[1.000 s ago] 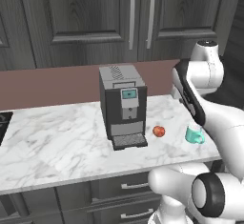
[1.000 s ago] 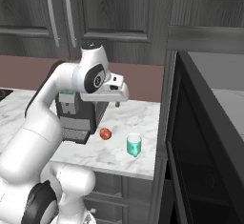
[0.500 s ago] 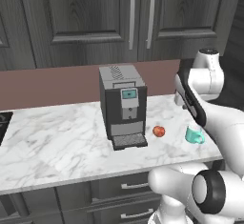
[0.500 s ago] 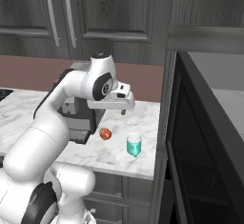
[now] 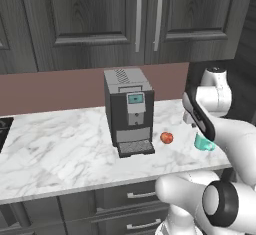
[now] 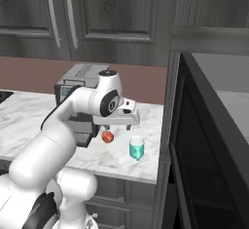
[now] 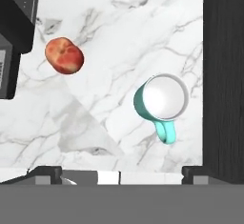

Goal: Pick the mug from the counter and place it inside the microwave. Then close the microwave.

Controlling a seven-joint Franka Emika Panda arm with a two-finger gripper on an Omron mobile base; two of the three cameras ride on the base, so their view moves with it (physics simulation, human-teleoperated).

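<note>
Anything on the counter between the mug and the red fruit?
No. In the hand view, bare marble counter separates the mug from the fruit; the right base view agrees.

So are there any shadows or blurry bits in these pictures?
Hand view: sharp, with a grey wedge of shadow on the counter left of the mug. Left base view: soft, even light, and the mug is partly hidden by the arm. Right base view: a bit soft, with a faint shadow under the fruit; the microwave door looks very dark.
</note>
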